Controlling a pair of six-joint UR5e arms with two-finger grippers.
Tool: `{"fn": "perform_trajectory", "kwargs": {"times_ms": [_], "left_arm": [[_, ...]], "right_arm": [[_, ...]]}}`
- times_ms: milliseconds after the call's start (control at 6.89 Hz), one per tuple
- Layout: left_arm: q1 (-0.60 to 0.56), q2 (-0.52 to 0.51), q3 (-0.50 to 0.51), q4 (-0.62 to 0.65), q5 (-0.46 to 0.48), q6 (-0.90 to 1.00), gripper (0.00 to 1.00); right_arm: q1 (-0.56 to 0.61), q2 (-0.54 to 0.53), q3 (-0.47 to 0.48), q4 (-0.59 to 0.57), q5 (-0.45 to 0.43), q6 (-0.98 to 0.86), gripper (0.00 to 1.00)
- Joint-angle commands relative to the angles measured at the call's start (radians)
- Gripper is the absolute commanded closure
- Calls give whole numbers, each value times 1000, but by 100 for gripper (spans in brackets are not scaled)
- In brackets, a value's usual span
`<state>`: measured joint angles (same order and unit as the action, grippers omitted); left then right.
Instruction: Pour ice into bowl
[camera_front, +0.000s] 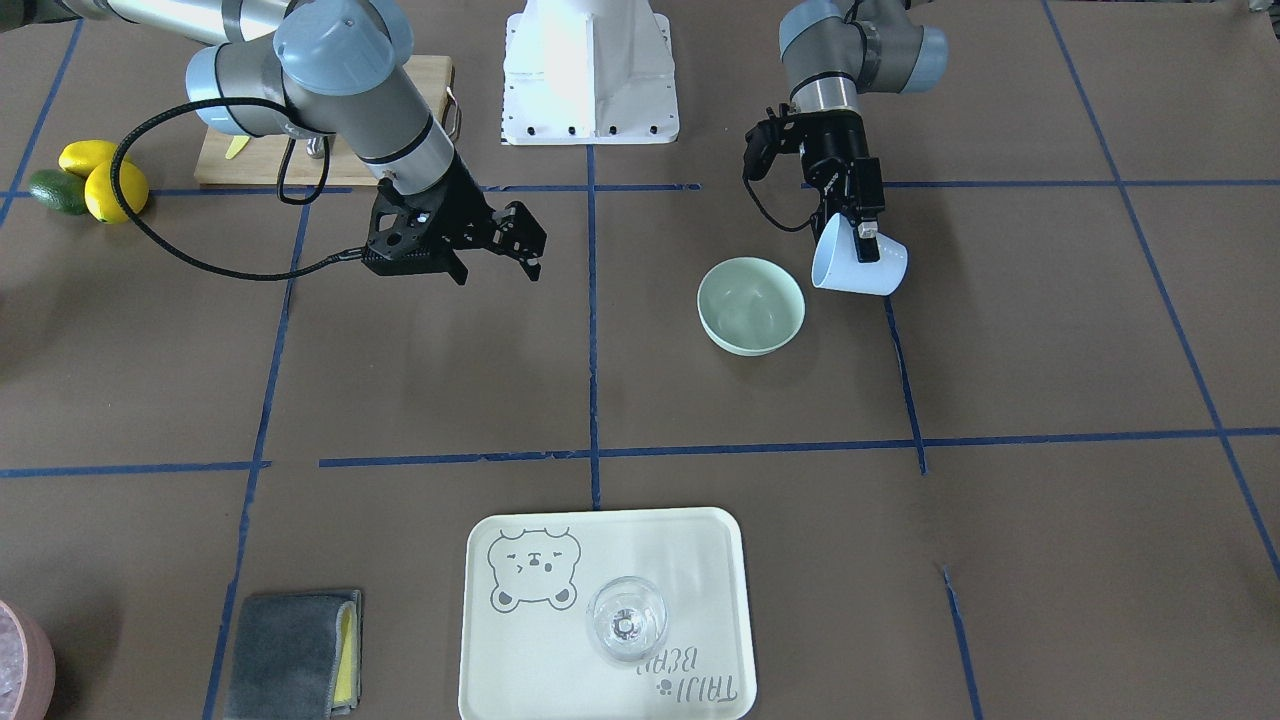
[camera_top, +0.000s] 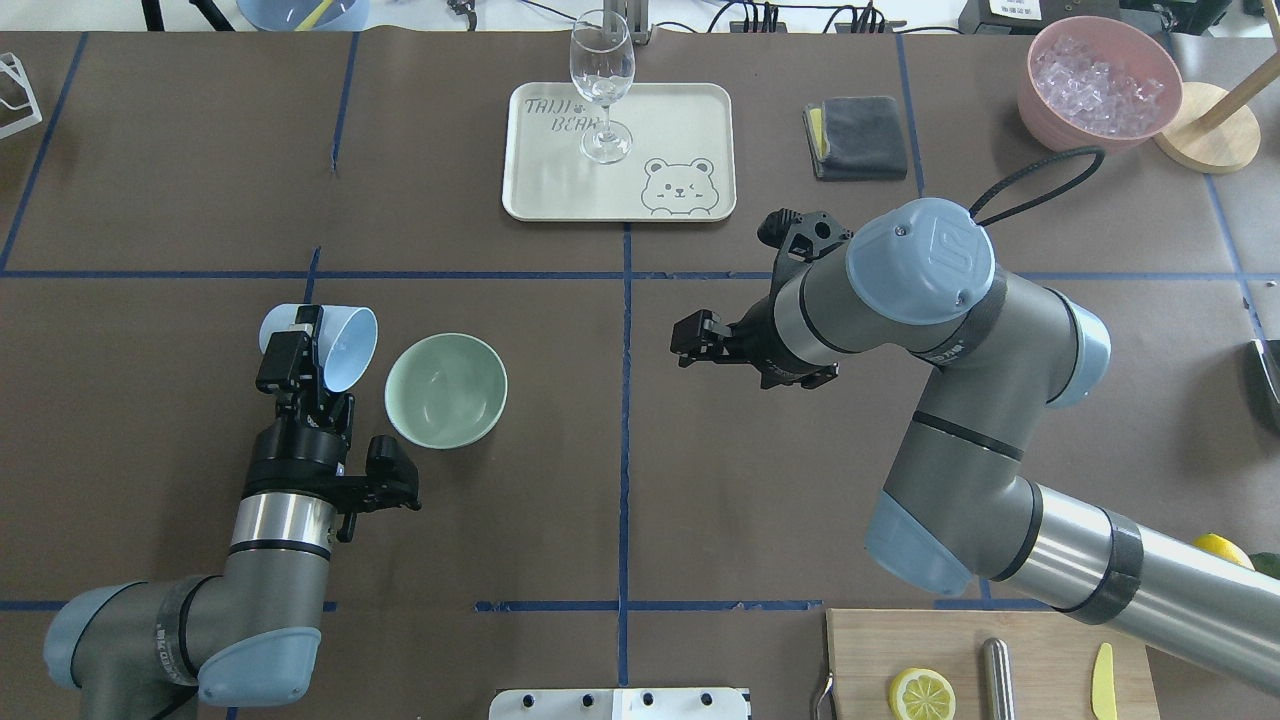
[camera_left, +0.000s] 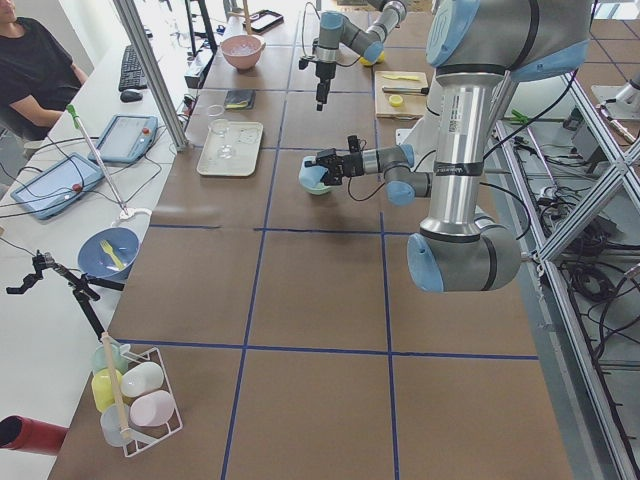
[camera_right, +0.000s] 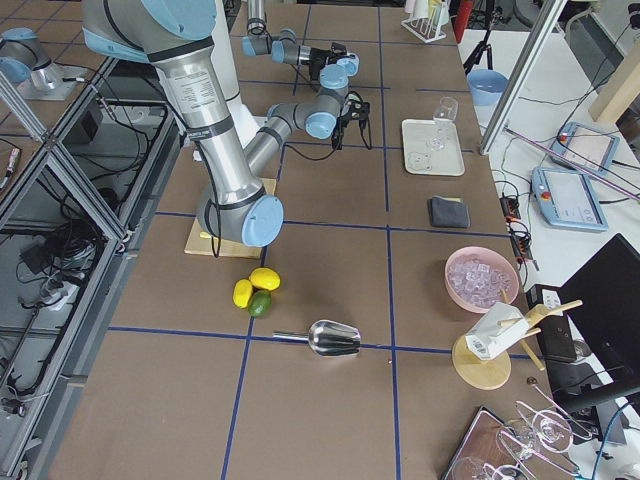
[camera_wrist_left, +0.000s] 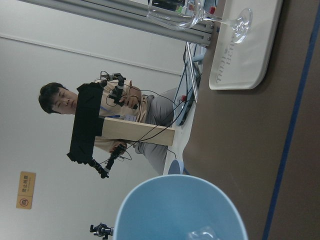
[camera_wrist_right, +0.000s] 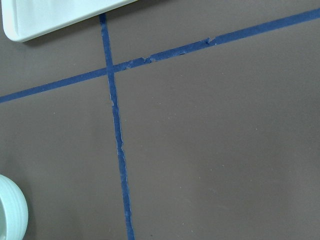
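Observation:
The pale mint-green bowl (camera_top: 445, 390) (camera_front: 750, 305) stands upright on the brown table, and I see nothing inside it. My left gripper (camera_top: 300, 335) (camera_front: 862, 235) is closed around the body of a light blue cup (camera_top: 335, 345) (camera_front: 858, 265). The cup is tipped on its side, its mouth turned toward the bowl just beside it. In the left wrist view a small glassy piece of ice (camera_wrist_left: 202, 234) lies inside the cup (camera_wrist_left: 180, 210). My right gripper (camera_top: 688, 343) (camera_front: 525, 245) hovers open and empty right of the bowl in the overhead view.
A cream tray (camera_top: 680, 120) with a wine glass (camera_top: 602, 90) sits at the far side. Beside it are a grey cloth (camera_top: 860, 135) and a pink bowl of ice (camera_top: 1100, 80). A cutting board (camera_top: 985, 665) with a lemon slice is near the robot's base. A person (camera_wrist_left: 100, 115) shows beyond the table.

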<state>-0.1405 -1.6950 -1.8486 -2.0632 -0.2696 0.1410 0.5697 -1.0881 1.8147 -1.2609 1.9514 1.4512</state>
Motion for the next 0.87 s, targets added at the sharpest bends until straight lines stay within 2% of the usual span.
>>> {"fn": "perform_trajectory", "kwargs": {"times_ms": [0, 290, 726], "left_arm": [[4, 0, 0, 0, 1, 90, 100], [4, 1, -11, 0, 25, 207, 100], [4, 1, -17, -1, 27, 209, 100]], "right_arm": [[-1, 1, 0, 0, 0, 2, 0], [-2, 2, 2, 0, 0, 2, 0], [-1, 1, 0, 2, -2, 2, 0]]}}
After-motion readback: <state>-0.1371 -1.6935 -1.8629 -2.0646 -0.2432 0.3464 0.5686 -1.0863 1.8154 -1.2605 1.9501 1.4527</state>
